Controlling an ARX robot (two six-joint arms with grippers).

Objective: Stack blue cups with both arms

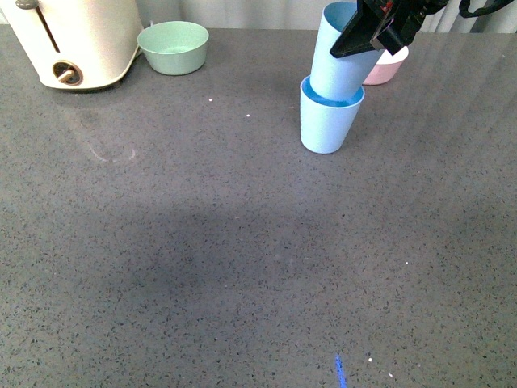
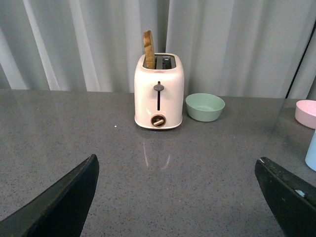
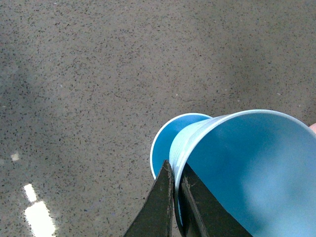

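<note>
The upper blue cup (image 1: pixel 338 65), pinched at its rim by the right gripper (image 1: pixel 357 44) and seated tilted in the lower blue cup (image 1: pixel 327 125) at 1 o'clock on the table (image 1: pixel 202 242), should be straightened, lowered, then released (left gripper (image 2: pixel 177 165) is held wide, empty).

Front cam high, L wrist low, both see toaster (image 2: pixel 158 94), R wrist close over blue cups (image 3: pixel 247 163)
</note>
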